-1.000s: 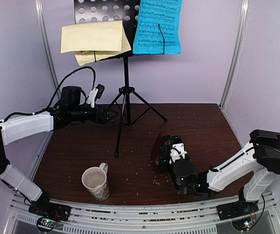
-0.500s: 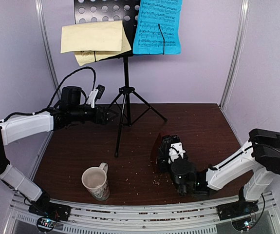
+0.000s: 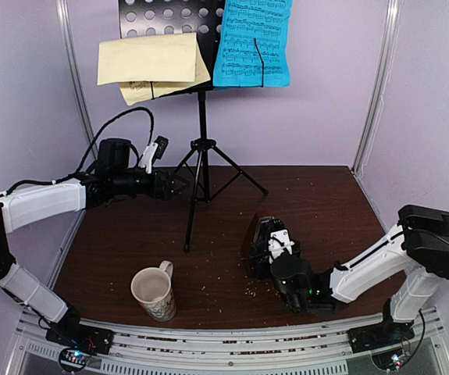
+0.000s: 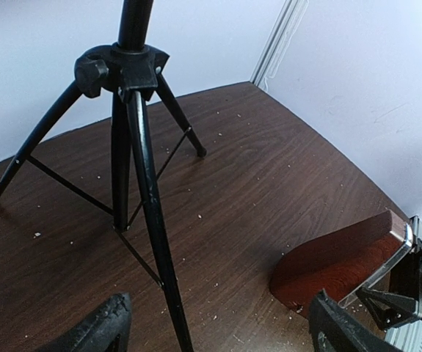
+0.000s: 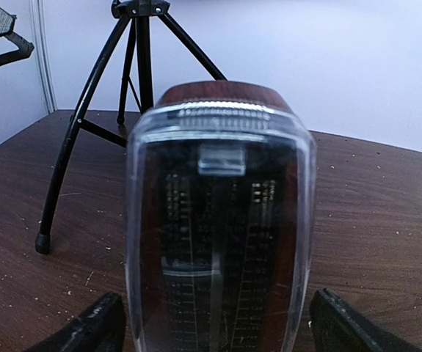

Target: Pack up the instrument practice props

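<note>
The black perforated music stand (image 3: pixel 201 141) stands at the back on its tripod (image 4: pixel 148 213), holding a blue music sheet (image 3: pixel 253 43) and pale yellow sheets (image 3: pixel 150 62). My left gripper (image 3: pixel 179 185) hovers open just left of the pole, with one tripod leg between its fingers (image 4: pixel 104 326), untouched. The dark red-brown metronome (image 5: pixel 218 220) with its clear cover rests on the table (image 3: pixel 341 203) right of centre. My right gripper (image 5: pixel 214 330) is open, its fingers flanking the metronome's (image 3: pixel 250 234) sides with slim gaps.
A cream patterned mug (image 3: pixel 154 293) stands near the front left. Crumbs dot the dark wooden table. Purple walls close in the back and both sides. The tripod's legs (image 5: pixel 86 125) spread just beyond the metronome (image 4: pixel 343 260).
The right gripper's jaws have widened off the metronome's sides, and the arm has shifted slightly left. The left arm and the stand have not moved.
</note>
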Tool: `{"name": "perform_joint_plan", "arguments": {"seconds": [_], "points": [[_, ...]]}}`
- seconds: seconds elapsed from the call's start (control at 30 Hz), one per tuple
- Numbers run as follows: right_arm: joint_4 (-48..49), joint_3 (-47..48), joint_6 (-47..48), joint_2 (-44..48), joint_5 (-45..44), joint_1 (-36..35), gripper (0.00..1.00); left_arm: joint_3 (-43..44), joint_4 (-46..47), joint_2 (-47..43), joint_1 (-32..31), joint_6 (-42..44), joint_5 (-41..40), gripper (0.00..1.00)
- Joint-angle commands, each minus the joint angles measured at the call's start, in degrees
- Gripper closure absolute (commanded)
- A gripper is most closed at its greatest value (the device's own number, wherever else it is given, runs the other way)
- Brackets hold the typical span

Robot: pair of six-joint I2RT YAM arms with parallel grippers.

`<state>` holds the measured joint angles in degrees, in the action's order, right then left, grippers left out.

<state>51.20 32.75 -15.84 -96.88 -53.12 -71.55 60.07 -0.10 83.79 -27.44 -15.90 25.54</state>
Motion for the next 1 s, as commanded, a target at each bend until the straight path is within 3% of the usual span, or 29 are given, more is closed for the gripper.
{"name": "perform_joint_plan", "arguments": {"seconds": [0.0,0.17,0.3,0.43,0.6,0.73,0.83,0.97], "points": [[-1.34,0.89,-0.05,0.46,0.34,0.41,0.05,-0.39,1.50,-0.47,0.00,0.96,0.34,0.13],[-2.35,-0.31,2.11,3.91,0.86,0.36,0.00,-0.30,1.09,-0.92,-0.06,1.84,-0.50,0.12],[-4.37,-5.29,3.72,12.52,5.43,0.31,0.00,-0.31,0.77,-2.16,0.01,3.22,-1.84,0.10],[-13.06,-9.23,3.60,23.22,11.16,0.27,0.00,-0.35,0.51,-4.49,-0.03,5.40,-5.25,0.02],[-22.89,-12.94,1.28,35.61,11.29,0.80,0.00,-3.99,5.24,-11.29,-0.71,6.04,-13.11,0.02],[-27.11,-14.72,-3.18,41.62,14.79,7.28,0.00,-4.32,6.84,-13.37,-7.82,7.06,-19.52,0.08],[-25.84,-16.01,-6.16,42.50,20.03,13.67,0.00,-6.01,14.06,-10.36,-15.32,6.35,-22.17,0.09],[-25.54,-15.28,-9.69,39.46,25.89,21.90,0.00,-4.20,23.32,-1.53,-20.73,5.63,-11.59,0.06]]}}
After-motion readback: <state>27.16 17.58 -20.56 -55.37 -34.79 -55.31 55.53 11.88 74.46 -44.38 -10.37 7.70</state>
